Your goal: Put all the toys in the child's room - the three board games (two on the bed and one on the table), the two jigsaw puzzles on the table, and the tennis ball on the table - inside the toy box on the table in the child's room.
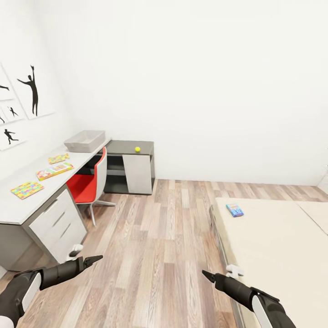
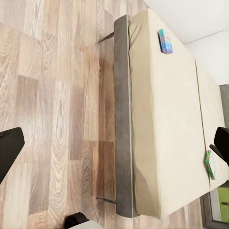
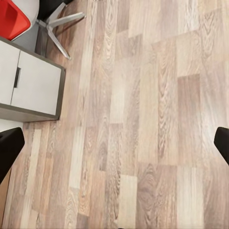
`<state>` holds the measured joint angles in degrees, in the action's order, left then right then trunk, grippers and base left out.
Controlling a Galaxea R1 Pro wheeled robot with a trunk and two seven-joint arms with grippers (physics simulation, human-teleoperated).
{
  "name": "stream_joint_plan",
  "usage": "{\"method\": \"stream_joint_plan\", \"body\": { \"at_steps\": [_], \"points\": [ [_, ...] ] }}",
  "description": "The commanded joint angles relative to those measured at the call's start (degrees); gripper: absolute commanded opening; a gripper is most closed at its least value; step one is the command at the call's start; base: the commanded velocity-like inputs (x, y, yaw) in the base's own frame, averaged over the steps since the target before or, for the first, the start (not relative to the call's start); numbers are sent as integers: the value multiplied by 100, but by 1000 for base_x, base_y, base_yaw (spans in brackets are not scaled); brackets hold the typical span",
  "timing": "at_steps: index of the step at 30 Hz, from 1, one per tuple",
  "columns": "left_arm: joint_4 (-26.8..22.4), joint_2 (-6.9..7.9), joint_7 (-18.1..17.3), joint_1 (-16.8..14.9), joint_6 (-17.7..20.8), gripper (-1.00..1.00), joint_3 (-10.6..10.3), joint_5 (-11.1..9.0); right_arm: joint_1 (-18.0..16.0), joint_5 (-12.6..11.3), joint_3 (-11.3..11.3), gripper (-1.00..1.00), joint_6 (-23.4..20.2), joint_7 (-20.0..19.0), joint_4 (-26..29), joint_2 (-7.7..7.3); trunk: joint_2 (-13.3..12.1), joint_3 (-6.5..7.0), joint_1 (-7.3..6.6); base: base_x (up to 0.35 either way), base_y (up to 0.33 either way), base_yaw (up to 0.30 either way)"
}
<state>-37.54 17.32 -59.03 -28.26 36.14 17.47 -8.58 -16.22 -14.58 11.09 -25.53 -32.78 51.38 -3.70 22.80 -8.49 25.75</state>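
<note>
Head view, near to far: both hands, left [image 1: 93, 259] and right [image 1: 207, 274], hang empty, fingers parted, over the wood floor, blue-teal board game [image 1: 234, 209] on the bed [image 1: 273, 255], toy box [image 1: 84, 140] on the desk [image 1: 13, 207]; approach should square the bed edge; titles unreadable.

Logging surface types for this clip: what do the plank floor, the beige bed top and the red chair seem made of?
The plank floor looks like matte wood laminate, with visible grain. The beige bed top looks like plain fabric, though no weave is visible. The red chair has a smooth red seat, perhaps plastic, on pale metal-looking legs.
</note>
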Motion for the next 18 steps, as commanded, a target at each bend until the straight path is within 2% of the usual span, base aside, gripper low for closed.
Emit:
{"method": "stream_joint_plan", "body": {
  "at_steps": [1, 12, 18],
  "points": [
    [1, 0, -10, -4, 42, 100, 4, -21, -4, -42, 10, 100, -48, -9, 3, 1, 12, -10, 3, -12, -10, -49],
    [1, 0, -7, -4, 42, 100, 2, -21, -4, -44, 12, 100, -49, -10, 3, 1, 12, 43, 3, -4, -3, -137],
    [1, 0, -4, -4, 42, 100, 2, -21, -4, -44, 15, 100, -48, -10, 3, 1, 12, 52, 3, 0, -40, -44]
  ]
}}
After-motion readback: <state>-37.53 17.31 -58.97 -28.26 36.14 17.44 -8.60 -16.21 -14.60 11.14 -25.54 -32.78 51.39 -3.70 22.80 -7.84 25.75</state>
